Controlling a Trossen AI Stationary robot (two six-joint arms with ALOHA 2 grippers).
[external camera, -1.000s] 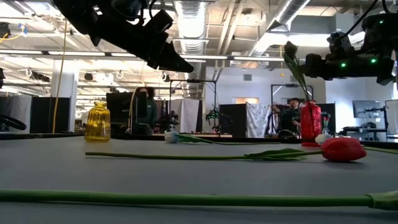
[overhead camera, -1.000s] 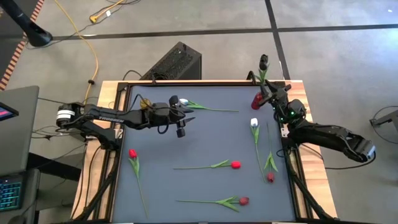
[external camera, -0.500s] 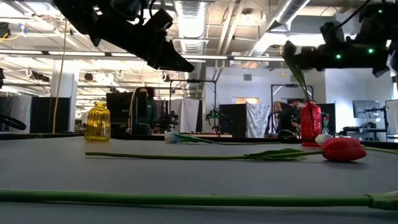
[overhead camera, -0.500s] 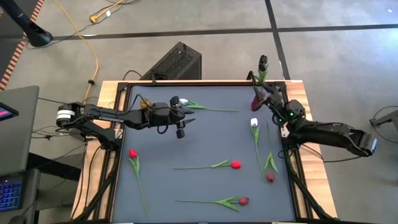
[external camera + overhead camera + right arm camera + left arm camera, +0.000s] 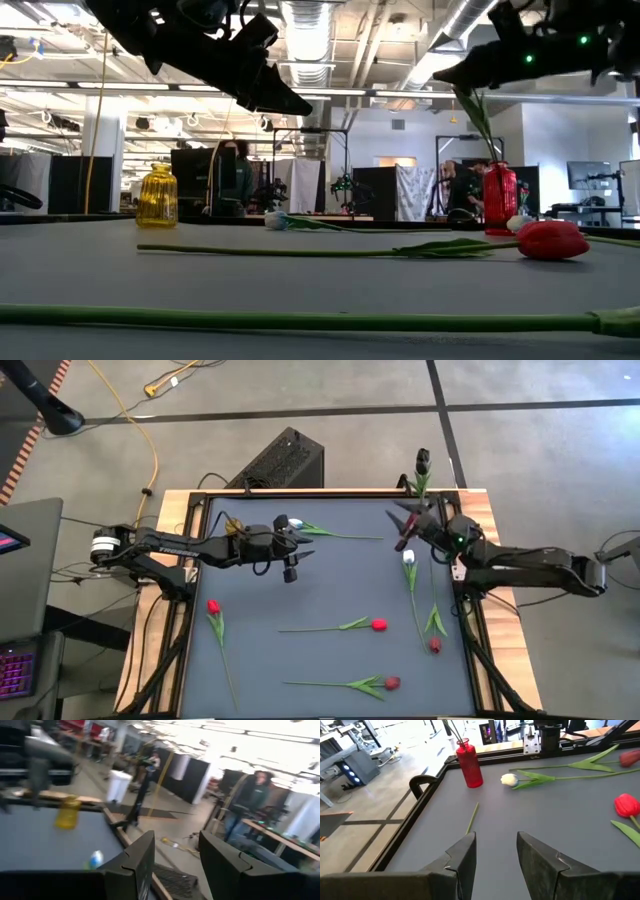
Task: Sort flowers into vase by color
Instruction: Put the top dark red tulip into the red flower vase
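Observation:
Several tulips lie flat on the dark mat: a white one [image 5: 283,522] at the far side, a white one [image 5: 408,557] at the right, red ones [image 5: 213,606] [image 5: 379,625] [image 5: 391,683] and a dark red one [image 5: 434,645]. The red vase [image 5: 500,198] stands at the far right and holds a dark tulip [image 5: 423,460] by its stem. The yellow vase [image 5: 157,195] stands at the far left. My right gripper [image 5: 398,527] hovers open above the red vase. My left gripper [image 5: 304,544] hangs open over the mat beside the far white tulip.
A raised black frame [image 5: 330,491] edges the mat. A black box [image 5: 280,460] sits on the floor beyond the far edge. People [image 5: 232,180] stand in the room behind the table. The mat's middle [image 5: 340,580] is bare.
My right gripper has risen and swung from beside the red vase toward the table's left, tipping its fingers up to about level. The dark tulip has stayed in the red vase.

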